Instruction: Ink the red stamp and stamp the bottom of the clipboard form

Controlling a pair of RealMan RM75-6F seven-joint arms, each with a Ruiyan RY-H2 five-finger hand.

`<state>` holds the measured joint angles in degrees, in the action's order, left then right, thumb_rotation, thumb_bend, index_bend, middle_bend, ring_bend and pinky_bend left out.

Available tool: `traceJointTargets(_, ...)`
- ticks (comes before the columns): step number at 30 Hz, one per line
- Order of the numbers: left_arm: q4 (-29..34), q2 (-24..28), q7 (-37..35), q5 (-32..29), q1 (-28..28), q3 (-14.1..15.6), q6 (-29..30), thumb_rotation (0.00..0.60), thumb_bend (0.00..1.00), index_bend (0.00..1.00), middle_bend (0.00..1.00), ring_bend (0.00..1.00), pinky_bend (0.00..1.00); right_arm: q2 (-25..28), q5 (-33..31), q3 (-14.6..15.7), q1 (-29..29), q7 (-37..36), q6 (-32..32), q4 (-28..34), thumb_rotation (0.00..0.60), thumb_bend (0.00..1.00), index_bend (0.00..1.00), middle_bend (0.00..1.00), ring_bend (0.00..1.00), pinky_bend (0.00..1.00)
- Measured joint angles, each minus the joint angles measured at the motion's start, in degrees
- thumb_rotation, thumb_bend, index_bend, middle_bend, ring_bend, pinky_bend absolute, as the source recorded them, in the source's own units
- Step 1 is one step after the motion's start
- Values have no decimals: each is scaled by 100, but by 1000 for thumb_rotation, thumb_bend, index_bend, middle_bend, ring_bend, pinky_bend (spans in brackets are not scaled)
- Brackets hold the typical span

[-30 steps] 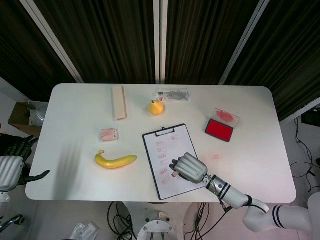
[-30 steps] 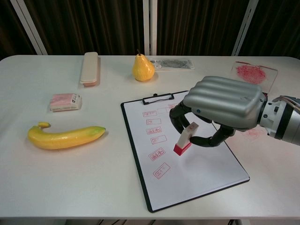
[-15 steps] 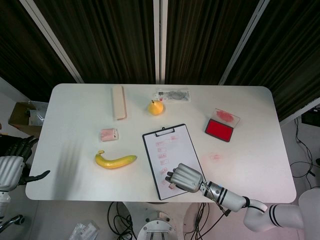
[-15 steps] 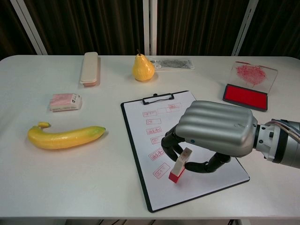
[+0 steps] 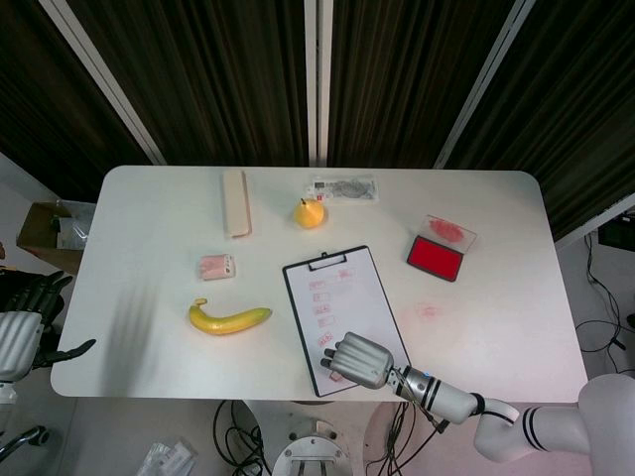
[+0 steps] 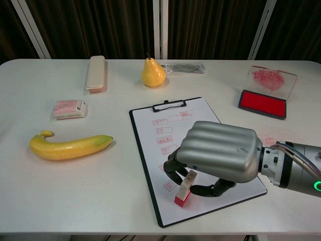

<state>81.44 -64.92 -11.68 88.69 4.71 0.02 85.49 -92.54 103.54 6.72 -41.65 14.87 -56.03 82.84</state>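
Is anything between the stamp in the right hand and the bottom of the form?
Nothing visible. The right hand holds the stamp tilted over the lower part of the form, with only bare paper under its red end. Whether it touches the paper cannot be told.

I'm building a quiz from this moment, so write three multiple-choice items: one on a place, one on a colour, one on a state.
1. Where does the yellow pear stand?
A. beyond the black clipboard
B. beside the yellow banana
C. on the ink pad

2. What colour is the open rectangular ink pad?
A. blue
B. red
C. green

3. What is the right hand doing?
A. resting empty
B. lifting the pear
C. holding the red-based stamp

Answers: 1 A, it sits past the clip end; 2 B, its surface is red; 3 C, fingers grip the stamp over the form's bottom.
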Motion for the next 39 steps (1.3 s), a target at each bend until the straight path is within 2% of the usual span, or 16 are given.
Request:
traceJointTargets(9,-19,4,-25,1,0,-7,-4,399,93,113,81,87,183,-96,-105,-47,10,130,81,-73,600,383,778,630,681,882)
traceJointTargets(39,-48,-4,-81,8,-15,-19,22,398,93,113,81,87,183,-176,-194,62,47,236,220,-170,600,383,828,653,683,881)
